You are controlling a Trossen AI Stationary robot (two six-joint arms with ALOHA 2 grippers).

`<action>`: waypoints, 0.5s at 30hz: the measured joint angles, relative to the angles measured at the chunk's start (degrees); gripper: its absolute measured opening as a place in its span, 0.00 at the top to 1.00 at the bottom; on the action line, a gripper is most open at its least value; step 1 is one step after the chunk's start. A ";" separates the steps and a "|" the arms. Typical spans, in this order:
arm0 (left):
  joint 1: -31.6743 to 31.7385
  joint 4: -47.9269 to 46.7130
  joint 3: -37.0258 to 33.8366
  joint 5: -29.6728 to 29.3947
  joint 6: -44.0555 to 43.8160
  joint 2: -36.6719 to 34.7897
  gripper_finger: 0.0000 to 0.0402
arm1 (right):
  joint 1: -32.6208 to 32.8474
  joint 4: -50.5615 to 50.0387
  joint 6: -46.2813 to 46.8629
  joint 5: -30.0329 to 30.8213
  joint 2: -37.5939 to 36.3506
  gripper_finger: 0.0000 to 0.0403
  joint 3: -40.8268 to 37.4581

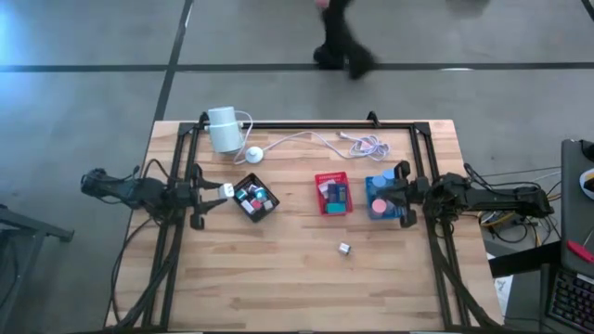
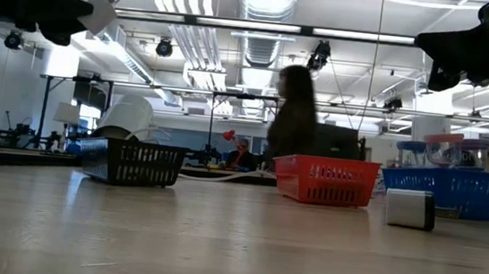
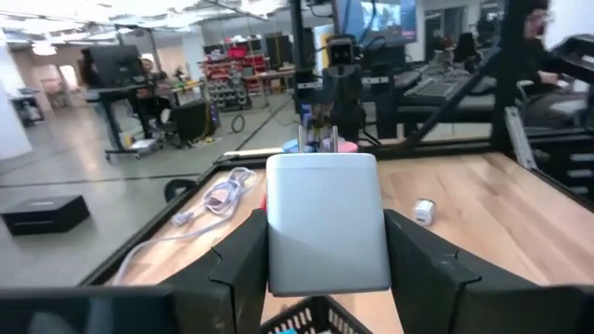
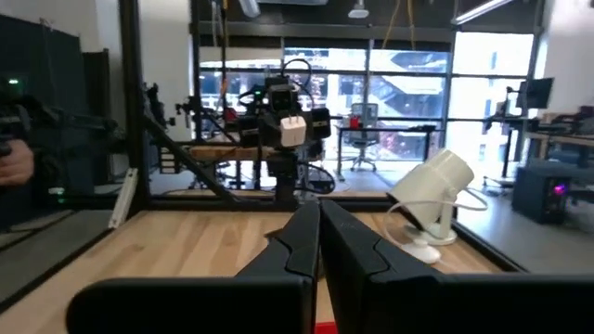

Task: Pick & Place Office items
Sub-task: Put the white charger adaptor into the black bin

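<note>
My left gripper is level at the left edge of the black tray, shut on a white block. The black tray, the red tray and the blue tray stand in a row at mid-table and hold small coloured office items. One small white piece lies alone on the wood nearer the front edge. My right gripper hangs shut and holds nothing at the blue tray's right side. My left gripper pinches the white block by its two opposite sides, one finger on each. The fingers come level from the table's left. The block is lifted clear, above the black tray's left rim.
A white cylinder on a round foot lies at the far left, with its cable trailing along the far edge. A black frame runs round the table's far part. A person walks behind the table.
</note>
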 joint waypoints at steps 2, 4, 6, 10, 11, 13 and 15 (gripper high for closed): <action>0.02 0.95 -0.20 -0.75 0.69 0.00 0.56 | -0.46 -0.02 -0.04 0.41 0.00 0.98 0.00; 0.02 0.95 -0.51 -0.73 1.57 0.00 0.56 | -0.66 -0.02 0.24 0.39 0.01 0.98 0.00; 0.02 0.80 -0.77 -0.75 1.66 0.04 0.56 | -0.82 -0.02 0.49 0.38 0.00 0.98 0.00; 0.02 0.87 -0.97 -0.74 1.50 0.04 0.56 | -0.80 -0.46 1.54 0.31 0.09 0.98 0.00; 0.02 0.84 -1.07 -0.73 1.43 0.04 0.56 | -0.80 -0.48 1.78 0.33 0.09 0.98 0.00; 0.02 0.94 -1.18 -0.73 1.42 0.04 0.56 | -0.80 -0.48 1.86 0.27 0.09 0.98 0.00; 0.02 1.24 -1.20 -0.71 1.40 0.04 0.56 | -0.80 -0.49 1.98 0.28 0.09 0.98 0.00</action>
